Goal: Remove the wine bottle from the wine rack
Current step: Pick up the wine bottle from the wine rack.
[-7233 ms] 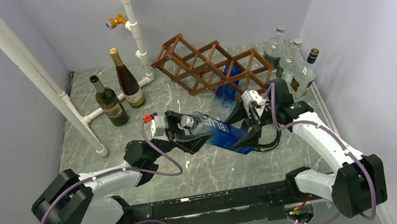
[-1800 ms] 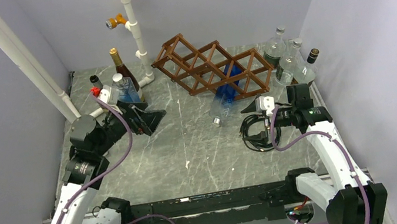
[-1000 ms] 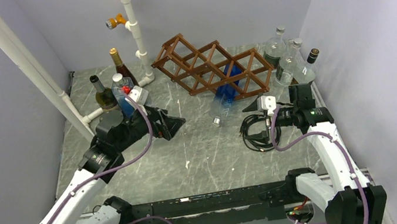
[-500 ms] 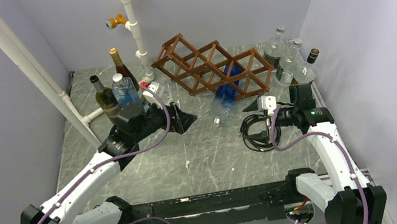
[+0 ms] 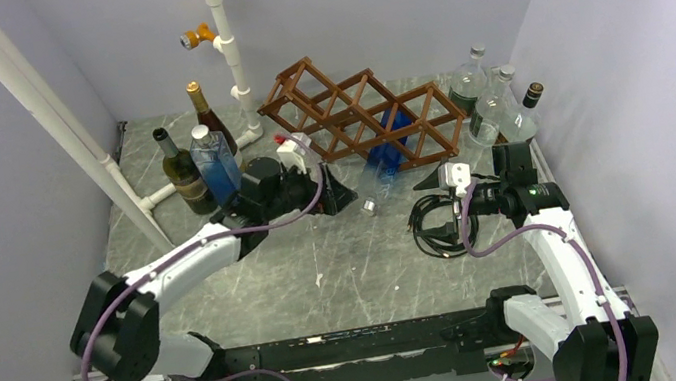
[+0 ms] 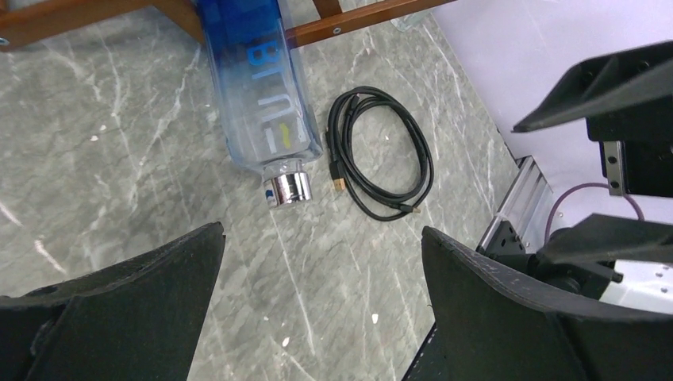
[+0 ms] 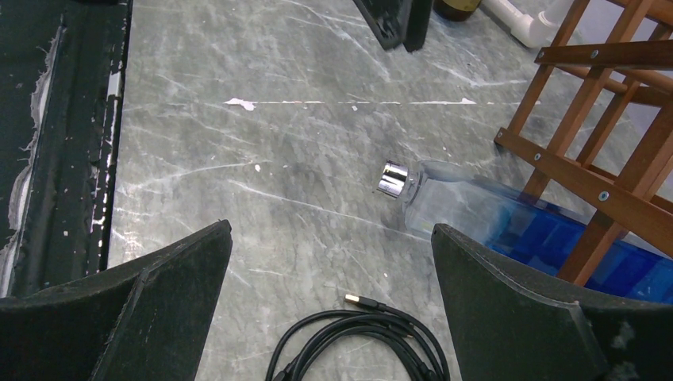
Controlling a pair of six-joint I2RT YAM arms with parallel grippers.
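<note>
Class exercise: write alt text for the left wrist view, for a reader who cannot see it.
A blue bottle lies on the marble table, silver cap toward the camera, its base under the wooden rack. A coiled black cable lies beside it, between the open left gripper's fingers.

A bottle [image 5: 382, 159] lies in the wine rack [image 5: 358, 112], cable [image 5: 435, 223] beside.

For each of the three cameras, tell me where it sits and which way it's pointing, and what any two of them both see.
Top external: above and behind the arm bases, looking down at the table, both arms and the wine rack.
Left wrist: on the left arm, looking down past its own open jaws at the blue bottle and black cable.
Right wrist: on the right arm, looking down past its own open jaws.
Shared: both wrist views show that bottle's silver cap and the cable.
</note>
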